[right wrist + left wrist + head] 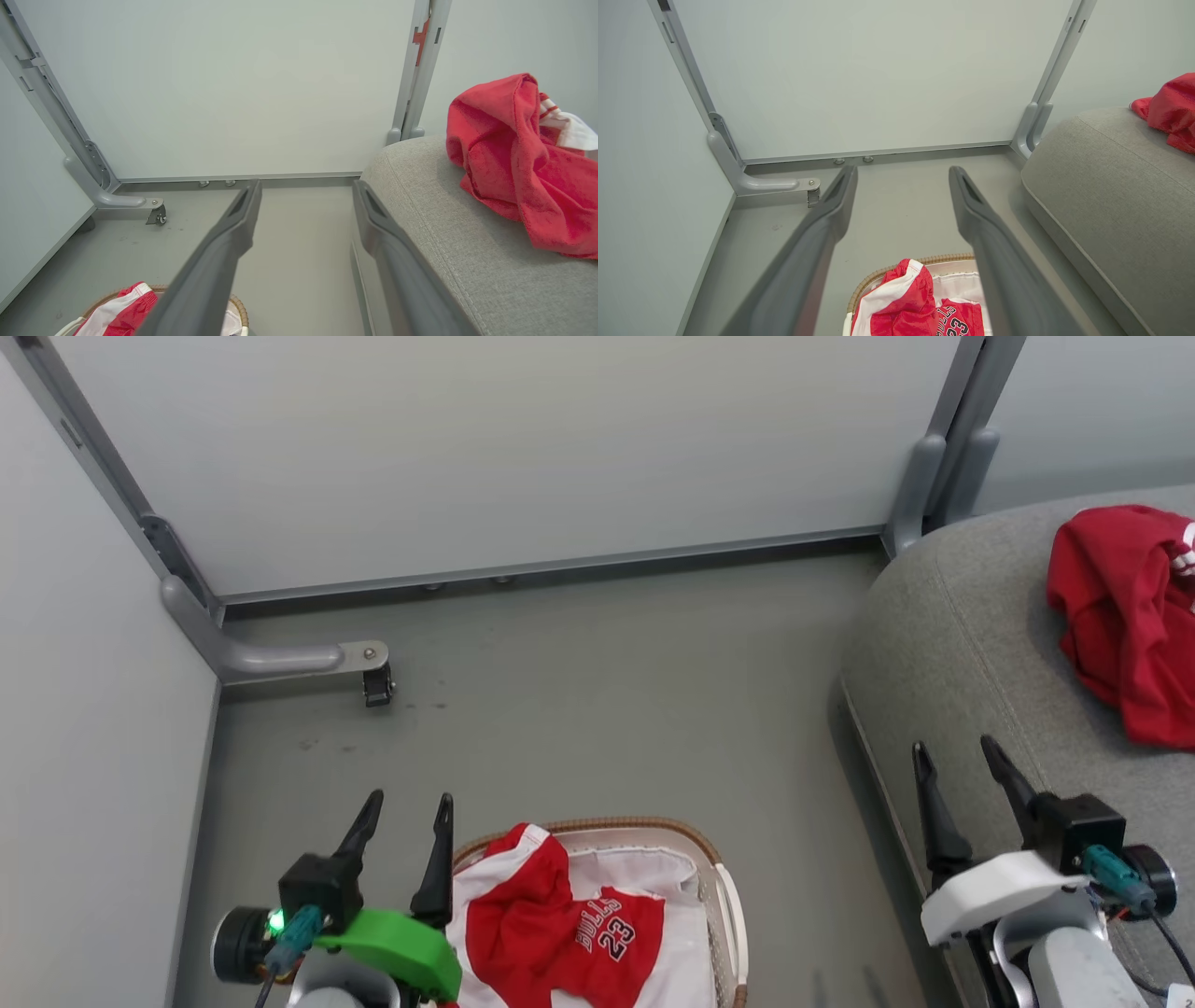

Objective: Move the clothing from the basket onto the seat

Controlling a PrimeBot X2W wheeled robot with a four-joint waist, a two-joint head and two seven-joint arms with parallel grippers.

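Evidently, one transfer was outstanding: the jersey (560,933) was found crumpled in the basket (653,825) on the floor (607,709), while a red garment (1120,616) was noted on the seat (952,635). It was judged that a raised red fold should be pinched, clear of the white liner (644,873), and lifted over the rim. Both end effectors were seen spread wide and empty. The left end effector (411,796) was held at the basket's left rim, just beside the jersey. The right end effector (953,744) was held at the seat's left edge, well apart from the jersey.
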